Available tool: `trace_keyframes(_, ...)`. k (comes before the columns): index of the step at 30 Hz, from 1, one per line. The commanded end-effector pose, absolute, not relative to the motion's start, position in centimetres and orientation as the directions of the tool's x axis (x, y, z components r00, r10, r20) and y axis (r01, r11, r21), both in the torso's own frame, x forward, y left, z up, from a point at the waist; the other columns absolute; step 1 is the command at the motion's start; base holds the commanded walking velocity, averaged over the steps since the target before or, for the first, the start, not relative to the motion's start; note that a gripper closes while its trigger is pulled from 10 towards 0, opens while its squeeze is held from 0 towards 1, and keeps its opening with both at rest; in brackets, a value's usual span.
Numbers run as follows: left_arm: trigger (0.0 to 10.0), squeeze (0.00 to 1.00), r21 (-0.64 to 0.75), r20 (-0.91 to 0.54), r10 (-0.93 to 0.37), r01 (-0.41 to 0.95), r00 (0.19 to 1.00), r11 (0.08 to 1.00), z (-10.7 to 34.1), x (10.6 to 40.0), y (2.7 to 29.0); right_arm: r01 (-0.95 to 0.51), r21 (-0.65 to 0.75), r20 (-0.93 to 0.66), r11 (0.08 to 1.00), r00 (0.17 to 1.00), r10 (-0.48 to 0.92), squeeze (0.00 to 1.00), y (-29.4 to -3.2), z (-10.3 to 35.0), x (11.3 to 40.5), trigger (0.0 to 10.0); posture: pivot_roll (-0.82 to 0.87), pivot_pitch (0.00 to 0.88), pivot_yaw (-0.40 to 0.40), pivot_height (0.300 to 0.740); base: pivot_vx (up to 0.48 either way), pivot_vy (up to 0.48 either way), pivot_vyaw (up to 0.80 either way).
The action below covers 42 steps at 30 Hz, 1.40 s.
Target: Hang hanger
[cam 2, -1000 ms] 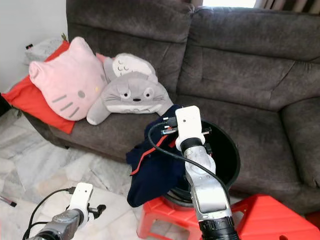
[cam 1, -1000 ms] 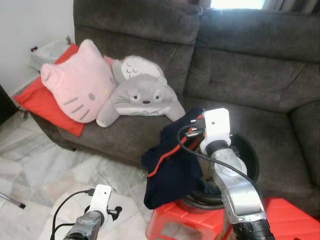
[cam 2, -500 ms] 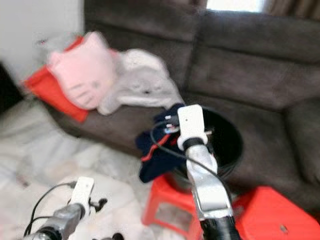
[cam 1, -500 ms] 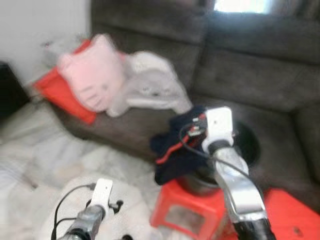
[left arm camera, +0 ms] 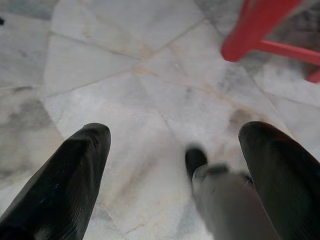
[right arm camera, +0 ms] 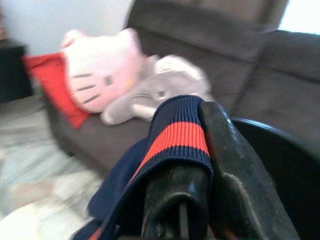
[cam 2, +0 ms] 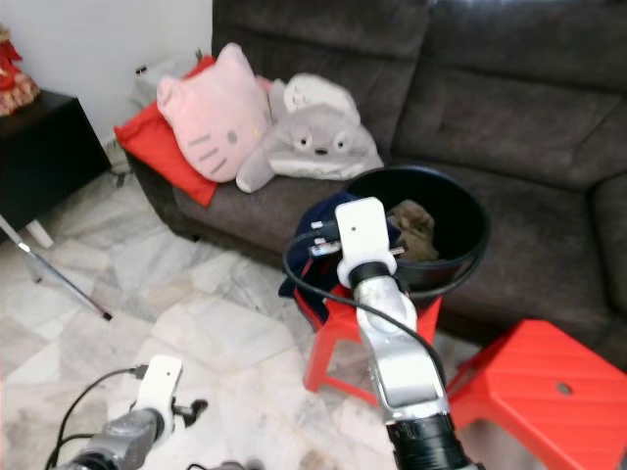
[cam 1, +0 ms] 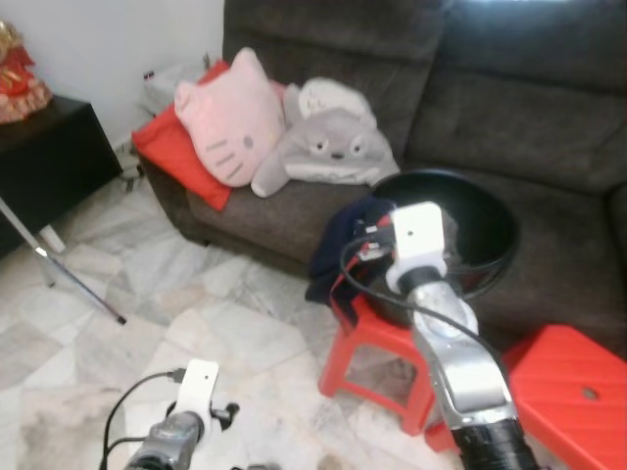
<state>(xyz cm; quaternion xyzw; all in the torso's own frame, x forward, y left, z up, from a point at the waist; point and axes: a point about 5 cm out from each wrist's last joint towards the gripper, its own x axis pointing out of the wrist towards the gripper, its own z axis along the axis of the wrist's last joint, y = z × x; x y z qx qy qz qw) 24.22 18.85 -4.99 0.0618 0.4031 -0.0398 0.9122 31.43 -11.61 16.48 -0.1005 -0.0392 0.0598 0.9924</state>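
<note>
My right gripper is shut on a navy garment with a red stripe. The garment hangs from the gripper beside the rim of a black basin that stands on a red stool. The right arm reaches forward towards the basin. My left gripper is open, low over the marble floor, with nothing between its fingers. Part of the garment is hidden behind the right wrist.
A brownish item lies in the basin. A second red stool stands at the right. The grey sofa holds a pink cat cushion and a grey plush. A black side table and a thin metal pole are on the left.
The whole picture has shifted: the camera has drawn back from the sofa, and more floor and the side table are in view. The right gripper still holds the garment.
</note>
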Motion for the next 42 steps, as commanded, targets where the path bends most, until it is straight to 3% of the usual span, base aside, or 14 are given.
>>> trace_keyframes(1,10.0,0.0,0.095,-0.738,-0.015,0.126,0.675,0.987,-4.8,24.4,19.1,-0.122,-0.193,0.092,0.974,0.986,0.141,0.0,-11.2,17.0,31.4,10.0,-0.12,0.0,-0.022,0.74,-0.307,0.0,0.0)
trace_keyframes(30,10.0,0.0,0.095,-0.738,-0.011,0.12,0.675,0.988,-4.8,24.5,19.0,-0.217,-0.221,0.102,0.951,0.964,0.244,0.0,-9.9,17.0,31.4,10.0,-0.12,0.0,-0.023,0.74,-0.287,0.0,0.0)
trace_keyframes(42,10.0,0.0,0.106,-0.74,-0.001,0.117,0.673,0.987,-4.7,24.6,19.0,-0.093,-0.181,0.035,0.979,0.994,0.101,0.0,-14.4,15.6,33.1,10.0,-0.12,0.0,-0.019,0.74,0.0,0.0,0.0)
